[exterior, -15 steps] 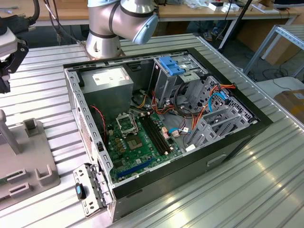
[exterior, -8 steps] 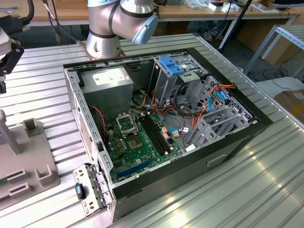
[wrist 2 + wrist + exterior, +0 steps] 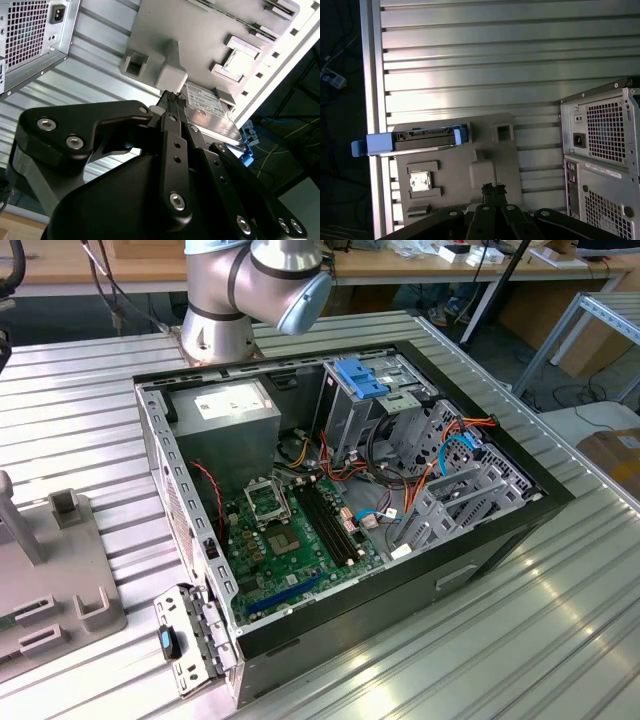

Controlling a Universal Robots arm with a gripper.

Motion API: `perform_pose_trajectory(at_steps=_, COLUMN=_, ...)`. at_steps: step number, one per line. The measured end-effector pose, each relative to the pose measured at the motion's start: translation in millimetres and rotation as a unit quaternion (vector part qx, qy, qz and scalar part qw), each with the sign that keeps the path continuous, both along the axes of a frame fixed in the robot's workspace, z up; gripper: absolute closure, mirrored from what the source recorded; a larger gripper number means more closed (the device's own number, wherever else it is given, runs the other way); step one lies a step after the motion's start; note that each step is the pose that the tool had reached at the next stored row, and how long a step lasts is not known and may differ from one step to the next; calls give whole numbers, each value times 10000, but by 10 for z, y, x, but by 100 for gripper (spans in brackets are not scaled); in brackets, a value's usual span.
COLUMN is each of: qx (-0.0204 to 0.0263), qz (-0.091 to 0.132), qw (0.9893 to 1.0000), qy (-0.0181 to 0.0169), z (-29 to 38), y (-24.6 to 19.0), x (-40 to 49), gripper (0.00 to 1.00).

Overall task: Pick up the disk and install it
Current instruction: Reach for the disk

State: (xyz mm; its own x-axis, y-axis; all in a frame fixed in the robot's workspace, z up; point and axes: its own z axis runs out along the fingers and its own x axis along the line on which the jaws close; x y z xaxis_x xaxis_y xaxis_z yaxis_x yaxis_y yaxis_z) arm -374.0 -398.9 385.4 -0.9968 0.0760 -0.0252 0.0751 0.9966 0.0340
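Disk rests on grey fixture

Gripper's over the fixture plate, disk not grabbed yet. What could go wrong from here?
1. The disk sits at the grey fixture plate's edge, its blue carrier end past the table rail; a clumsy touch could knock it off.
2. The gripper's jaws are shut; lowered like this, they would likely strike rather than grasp.
3. Loose cables crowd the drive cage and might snag the disk.
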Motion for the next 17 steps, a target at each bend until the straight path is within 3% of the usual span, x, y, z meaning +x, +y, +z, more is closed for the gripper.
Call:
perform_pose_trajectory(at_steps=1, qx=0, qz=0, qw=10000, qy=0, z=-2, y=0, x=-62, gripper=89)
perform_pose_trajectory(at_steps=11, qx=0, qz=0, qw=10000, qy=0, z=-14, y=0, x=-344, gripper=89)
perform_pose_trajectory(at_steps=17, qx=0, qz=0, qw=10000, qy=0, z=-24, y=0, x=-568, gripper=89)
